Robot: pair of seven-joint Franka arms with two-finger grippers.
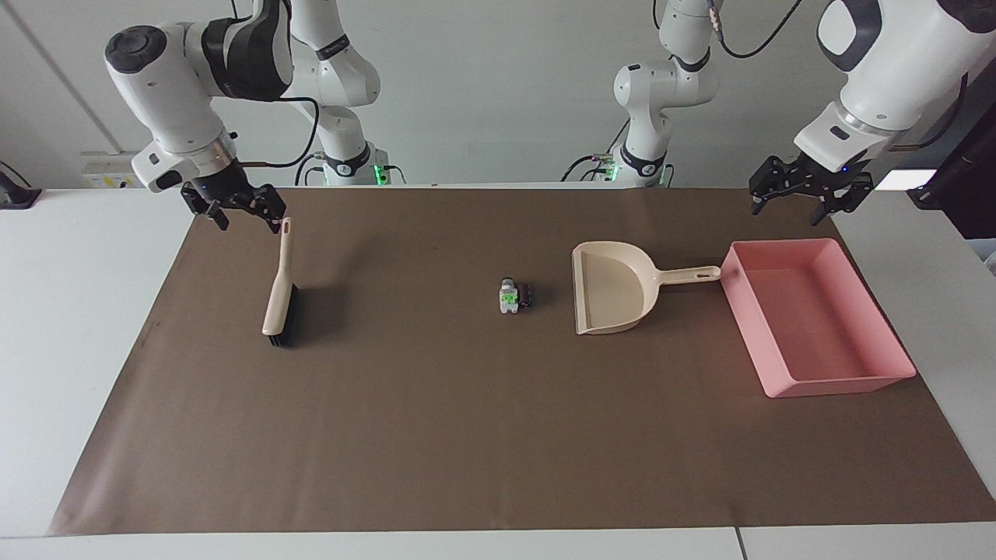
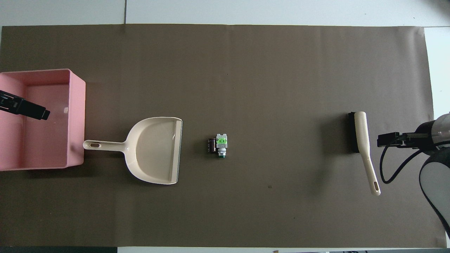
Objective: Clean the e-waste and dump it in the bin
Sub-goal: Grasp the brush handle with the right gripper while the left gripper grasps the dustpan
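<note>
Though seemingly aloft, both hands well apart from e-waste (image 1: 515, 296).

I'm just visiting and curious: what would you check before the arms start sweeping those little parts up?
1. Brush free on the mat, right gripper open: ok.
2. Dustpan mouth facing the e-waste: ok.
3. Left gripper open, holding nothing: ok.
4. Bin beside the dustpan handle, nothing visible inside: ok.
5. Both e-waste bits together on the mat: ok.
</note>
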